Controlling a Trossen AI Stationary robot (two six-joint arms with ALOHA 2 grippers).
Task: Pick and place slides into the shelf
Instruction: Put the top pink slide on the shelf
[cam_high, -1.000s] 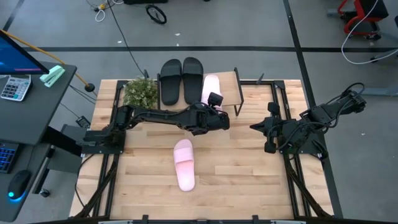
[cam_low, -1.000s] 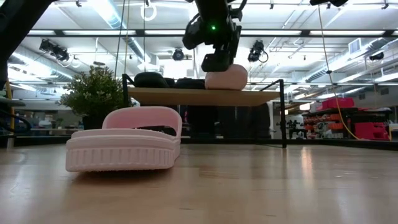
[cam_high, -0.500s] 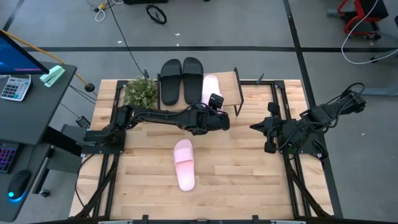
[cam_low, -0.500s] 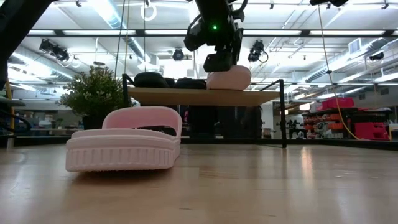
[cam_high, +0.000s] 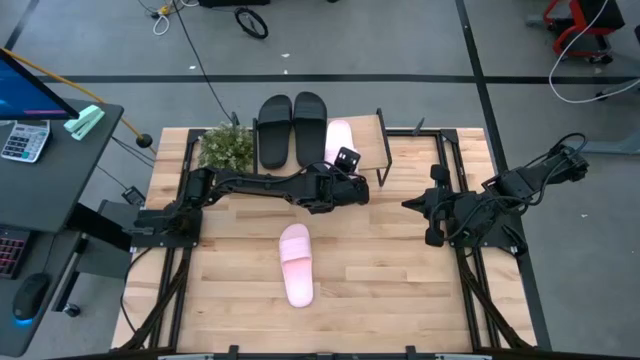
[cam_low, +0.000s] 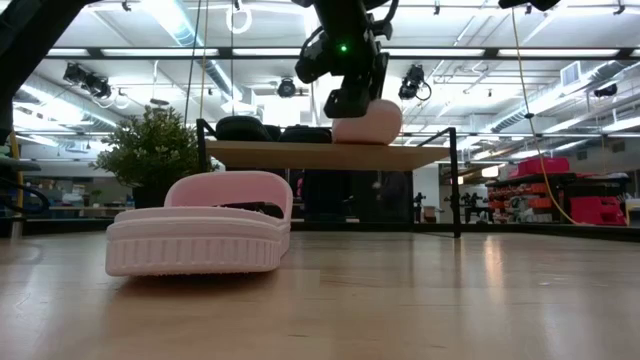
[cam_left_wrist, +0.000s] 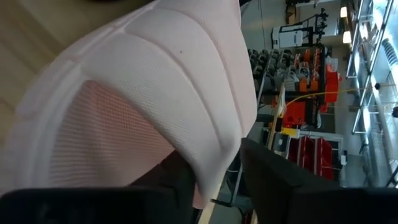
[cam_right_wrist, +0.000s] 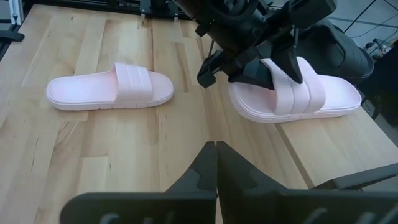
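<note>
One pale pink slide (cam_high: 338, 135) lies sole down on the shelf's (cam_high: 366, 140) wooden top board, beside two black slides (cam_high: 291, 128). My left gripper (cam_right_wrist: 277, 71) is open at this slide's strap, with one finger under the strap and one outside it. A second pink slide (cam_high: 296, 264) rests sole down on the table, nearer the front. My right gripper (cam_high: 410, 203) is shut and holds nothing, over the table's right side. My left gripper reaches from the table's near-left, slanting down, with one finger (cam_left_wrist: 171, 183) under the strap's edge (cam_left_wrist: 208, 149) and the other outside it. A gap shows between the strap and the outer finger. Whether the inner finger touches the strap, I cannot tell. The slide lies flat on the shelf.
A potted plant (cam_high: 225, 148) stands at the shelf's left end. The shelf's black metal frame (cam_high: 384, 150) rises beside the pink slide, and bare board lies to the slide's right. Open tabletop lies around the pink slide (cam_right_wrist: 111, 93) on the table.
</note>
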